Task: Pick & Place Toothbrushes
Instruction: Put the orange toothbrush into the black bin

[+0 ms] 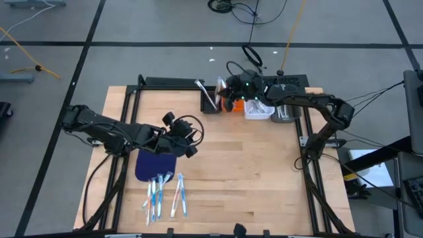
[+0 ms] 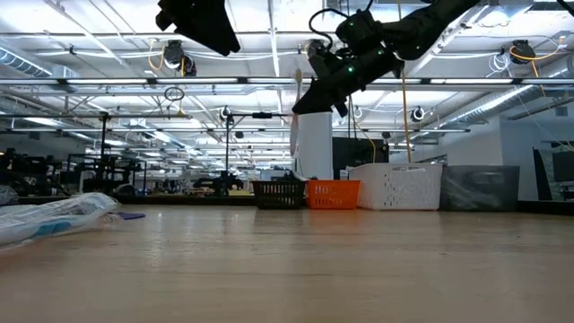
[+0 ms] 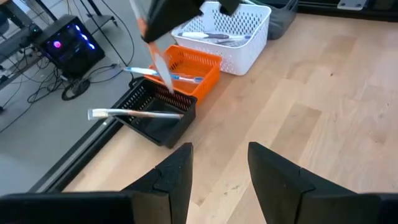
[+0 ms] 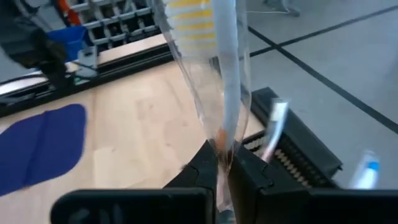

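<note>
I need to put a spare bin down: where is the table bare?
Bare wood spans the table's middle and right, between the bins at the far edge and the near edge. Crowded: the blue mat and toothbrushes near-left, under the left gripper.

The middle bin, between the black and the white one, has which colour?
Orange bin, clearest in the left wrist view.

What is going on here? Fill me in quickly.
The robot is sorting toothbrushes into bins. The right gripper is shut on a wrapped toothbrush and holds it above the black bin and orange bin at the table's far edge. The left gripper hangs open and empty above the blue mat. More toothbrushes lie by the mat, waiting. Some already sit in the bins, including the white bin.
</note>
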